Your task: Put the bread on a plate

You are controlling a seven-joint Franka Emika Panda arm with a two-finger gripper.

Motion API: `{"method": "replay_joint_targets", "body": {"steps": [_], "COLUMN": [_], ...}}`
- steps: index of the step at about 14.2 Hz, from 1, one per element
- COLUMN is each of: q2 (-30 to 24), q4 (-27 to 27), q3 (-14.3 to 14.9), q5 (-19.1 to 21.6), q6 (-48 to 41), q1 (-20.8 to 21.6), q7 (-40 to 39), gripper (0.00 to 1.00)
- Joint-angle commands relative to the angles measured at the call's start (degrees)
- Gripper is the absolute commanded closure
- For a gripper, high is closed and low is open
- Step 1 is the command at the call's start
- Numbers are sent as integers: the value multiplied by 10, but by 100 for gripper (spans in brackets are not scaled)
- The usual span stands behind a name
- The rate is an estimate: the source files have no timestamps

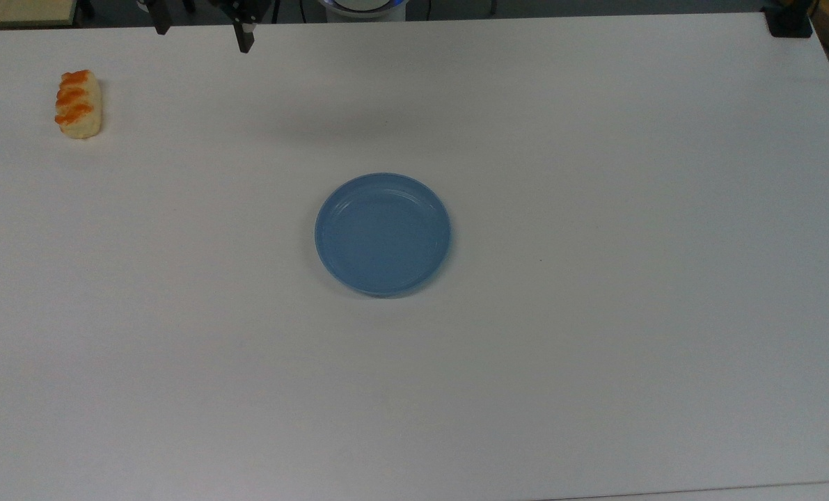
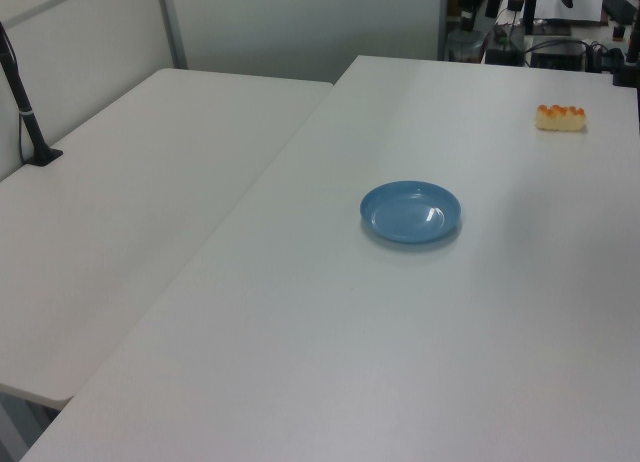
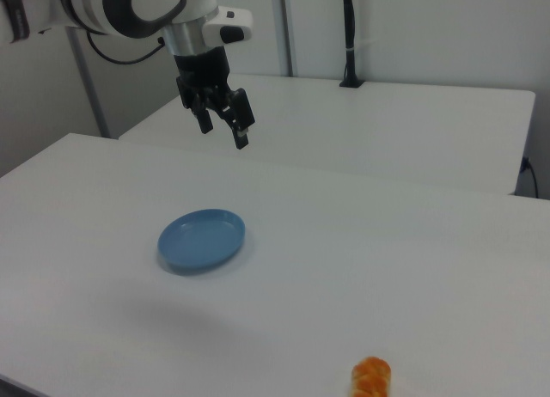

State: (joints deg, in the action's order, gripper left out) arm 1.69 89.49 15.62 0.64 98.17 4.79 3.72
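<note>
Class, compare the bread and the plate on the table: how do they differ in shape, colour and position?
The bread is oblong, the plate round. The bread is cream with orange-brown twists, the plate plain blue. The bread lies near the top view's upper left corner, the plate near the middle. Both rest on the white table, apart.

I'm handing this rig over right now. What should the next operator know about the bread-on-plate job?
End effector: open, holding nothing, raised well above the table.
Bread: lying on the table near the top view's upper left corner, untouched.
Plate: near the table's middle, nothing on it.
Done: nothing yet.
Left: reach the bread, grasp it, carry it across and set it on the plate.
</note>
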Motion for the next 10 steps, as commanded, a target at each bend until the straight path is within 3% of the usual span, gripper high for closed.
{"method": "replay_joint_targets", "body": {"steps": [1,10], "q2": [-13,-13], "q4": [15,13], "q3": [5,5], "q5": [-3,-3], "q6": [3,1], "q1": [7,8], "q7": [1,-5], "gripper": [0,0]}}
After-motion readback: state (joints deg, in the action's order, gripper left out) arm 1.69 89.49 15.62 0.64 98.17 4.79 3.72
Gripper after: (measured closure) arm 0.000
